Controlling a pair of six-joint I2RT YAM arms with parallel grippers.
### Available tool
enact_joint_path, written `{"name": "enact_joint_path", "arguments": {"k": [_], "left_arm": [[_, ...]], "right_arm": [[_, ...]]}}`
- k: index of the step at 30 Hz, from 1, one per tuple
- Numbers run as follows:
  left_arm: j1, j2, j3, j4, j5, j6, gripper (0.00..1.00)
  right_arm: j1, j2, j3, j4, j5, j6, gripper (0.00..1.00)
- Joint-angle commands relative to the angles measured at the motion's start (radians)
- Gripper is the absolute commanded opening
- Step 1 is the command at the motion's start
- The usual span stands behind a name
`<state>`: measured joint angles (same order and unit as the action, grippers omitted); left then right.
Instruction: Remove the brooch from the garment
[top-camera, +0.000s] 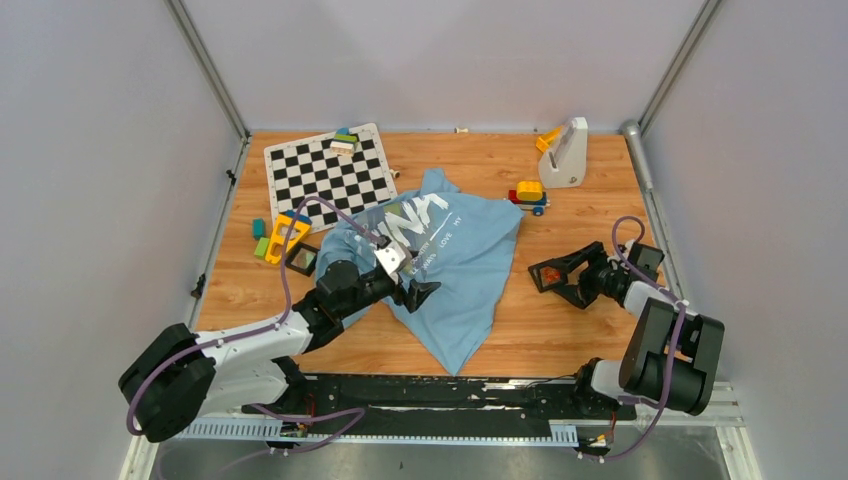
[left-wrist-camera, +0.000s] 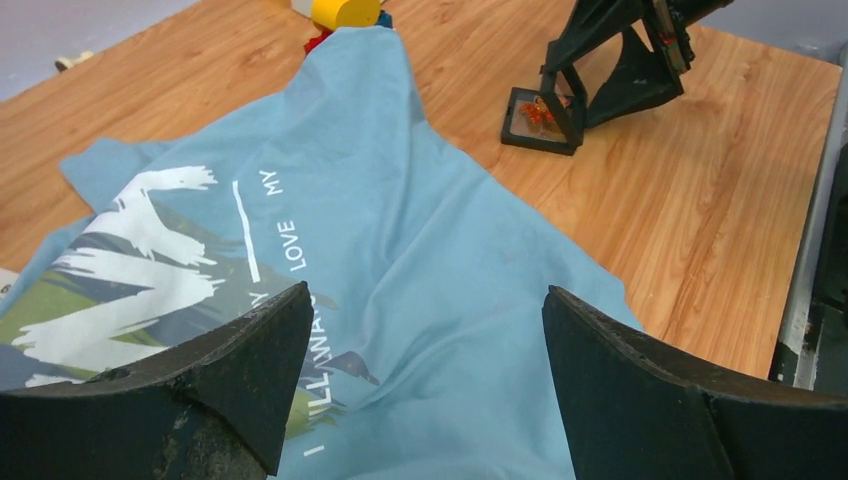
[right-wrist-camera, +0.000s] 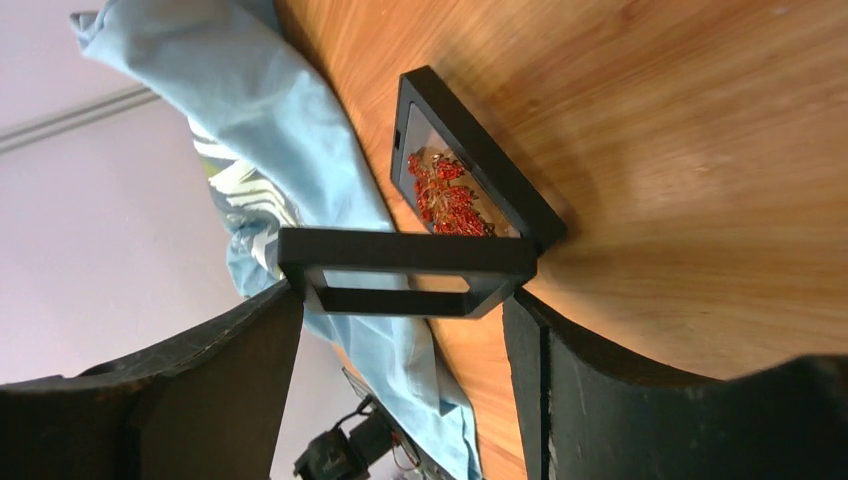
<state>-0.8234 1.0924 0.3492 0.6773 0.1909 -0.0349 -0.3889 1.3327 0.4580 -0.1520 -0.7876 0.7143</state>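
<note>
The light blue garment (top-camera: 460, 260) lies crumpled in the middle of the wooden table, print side up; it also shows in the left wrist view (left-wrist-camera: 420, 200) and the right wrist view (right-wrist-camera: 300, 130). The tiny orange-red brooch (top-camera: 548, 272) lies inside an open black display case (top-camera: 560, 285) to the right of the garment, off the cloth (left-wrist-camera: 535, 113) (right-wrist-camera: 450, 195). My left gripper (top-camera: 418, 292) (left-wrist-camera: 428, 290) is open and empty, well above the garment's lower middle. My right gripper (top-camera: 590, 282) (right-wrist-camera: 403, 290) is closed on the case's raised lid (right-wrist-camera: 400, 265), its tips holding it by the edges.
A checkerboard (top-camera: 325, 175) with small blocks lies at the back left. An orange triangular frame (top-camera: 288, 235) and loose blocks sit left of the garment. A toy block stack (top-camera: 528, 193) and a white stand (top-camera: 565, 155) are at the back right. Walls enclose three sides.
</note>
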Motion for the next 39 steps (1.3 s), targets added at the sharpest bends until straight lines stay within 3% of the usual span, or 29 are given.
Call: {"name": "enact_joint_path", "arguments": {"k": [1,6,17,23,30,33,36,39], "left_arm": [[0.001,-0.02,0.048,-0.046,-0.105,-0.069,0.93],[0.001,-0.039,0.106,-0.185,-0.186,-0.091,0.99],[0.026,-0.015,0.17,-0.316,-0.227,-0.115,1.0],[0.17,-0.037,0.232,-0.488,-0.26,-0.183,1.0],[0.254,-0.113,0.28,-0.613,-0.575,-0.097,1.0],[0.34,-0.114,0.255,-0.572,-0.65,-0.067,1.0],[0.392,-0.102,0.199,-0.433,-0.75,0.003,1.0],[0.483,-0.078,0.16,-0.338,-0.731,0.029,1.0]], "right_arm": [[-0.004,-0.019,0.032,-0.008,0.138,0.05,0.55],[-0.005,-0.022,0.099,-0.082,0.204,0.042,0.85],[0.028,-0.316,0.117,-0.141,0.221,-0.103,0.96],[0.158,-0.452,0.155,-0.084,0.361,-0.131,1.0],[0.294,-0.488,0.102,0.208,0.614,-0.213,1.0],[0.294,-0.492,0.043,0.352,0.657,-0.276,1.0],[0.294,-0.482,-0.004,0.449,0.701,-0.335,1.0],[0.278,-0.451,-0.016,0.482,0.717,-0.401,1.0]]}}
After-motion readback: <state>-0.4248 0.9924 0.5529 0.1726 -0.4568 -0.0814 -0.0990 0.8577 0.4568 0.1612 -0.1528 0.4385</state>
